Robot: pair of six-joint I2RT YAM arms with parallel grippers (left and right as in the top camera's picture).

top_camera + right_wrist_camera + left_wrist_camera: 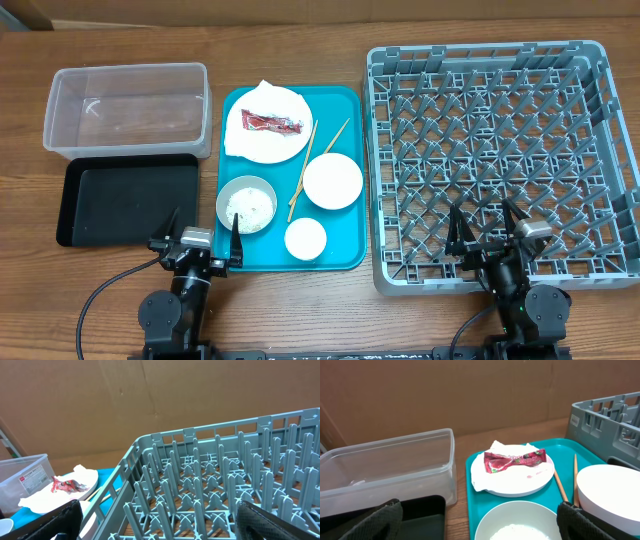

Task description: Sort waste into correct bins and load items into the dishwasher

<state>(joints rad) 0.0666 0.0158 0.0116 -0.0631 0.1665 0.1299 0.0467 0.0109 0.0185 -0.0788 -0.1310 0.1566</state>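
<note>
**Both grippers wide at the near edge; dishes and waste on the teal tray**

The left gripper (203,228) hangs at the table's (300,310) near edge, jaws wide and holding nothing. It sits between the black tray's near right corner and the teal tray's near left corner. The right gripper (482,225) stands just as wide and empty, over the rack's near rim.

The teal tray (345,250) is smooth plastic with rounded corners. Nearest on it is a small round white cup (305,238). Just left of the cup is a grey bowl (246,205) with loose white rice (249,210) across its bottom. Beyond the cup is a larger white bowl (332,180), glossy and round. Thin wooden chopsticks (302,172) lie slanted. One runs from beside the grey bowl to the plate's right edge, and the other shows past the white bowl's far side.

At the tray's far left is a round white plate (280,145). A crumpled white napkin (264,91) pokes past its far and left rims. A shiny red wrapper (272,123), twisted and creased, lies on top across the middle.

Left of the teal tray, the shallow black tray (125,198) is a matte rectangle lying nearer. The tub (60,110), clear, rectangular and rounded at the corners, stands just behind it.

On the right, the grey rack (600,260) is a large square of moulded plastic. Its open lattice walls enclose a grid of upright pegs, and the wood shows through its floor.
</note>
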